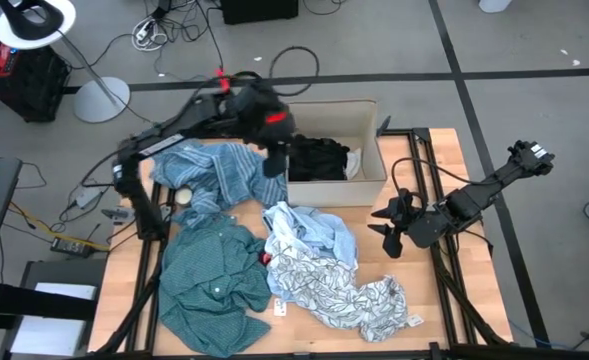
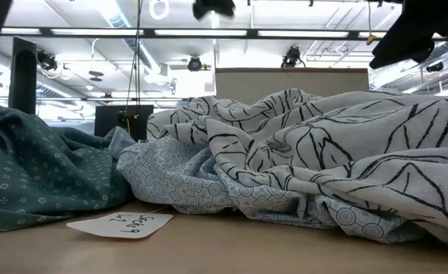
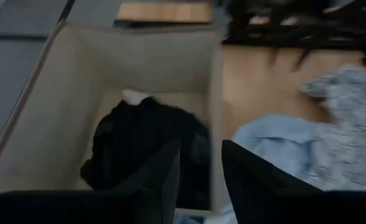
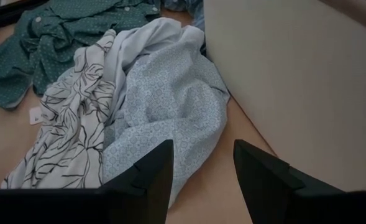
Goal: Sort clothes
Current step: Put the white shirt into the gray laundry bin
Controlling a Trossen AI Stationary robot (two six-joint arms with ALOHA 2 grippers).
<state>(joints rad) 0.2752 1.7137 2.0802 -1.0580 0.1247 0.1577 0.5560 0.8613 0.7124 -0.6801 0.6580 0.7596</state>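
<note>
1. Trouble first: left gripper [image 3: 198, 171], fingers apart and empty, hangs over the box [image 1: 369, 185] wall above the black garment [image 1: 319, 158]; dropping, it could clip the cardboard
2. Right gripper [image 4: 201, 168], part open and empty, waits right of the pale blue shirt [image 4: 164, 106]; the patterned cloth [image 1: 339, 285] overlaps it, so both may lift together

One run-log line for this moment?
left end effector: open over box | black garment: in box | right end effector: open, idle
</note>
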